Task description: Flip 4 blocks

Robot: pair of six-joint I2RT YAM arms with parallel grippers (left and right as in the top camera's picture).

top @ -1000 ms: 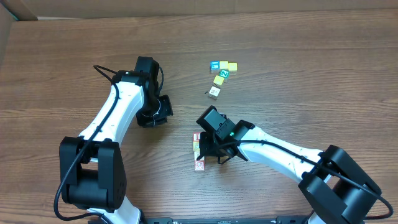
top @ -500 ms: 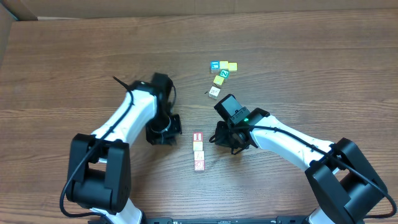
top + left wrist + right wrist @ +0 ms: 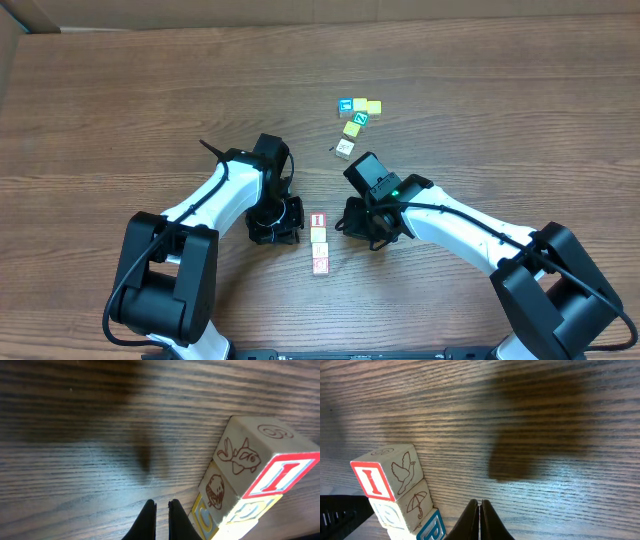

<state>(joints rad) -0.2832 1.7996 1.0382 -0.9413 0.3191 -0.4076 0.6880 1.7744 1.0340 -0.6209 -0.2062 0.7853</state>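
Wooden blocks [image 3: 319, 242] form a row near the front edge of the bench [image 3: 500, 100]. Left gripper [image 3: 161, 510] and right gripper [image 3: 479, 510] flank it, jaws pressed together, empty, apparently set to nudge blocks over.

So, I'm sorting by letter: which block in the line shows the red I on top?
The end block nearest the loose cluster; the yellowish block sits next to it.

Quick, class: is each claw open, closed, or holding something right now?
Left claw: closed, holding nothing.
Right claw: closed, holding nothing.
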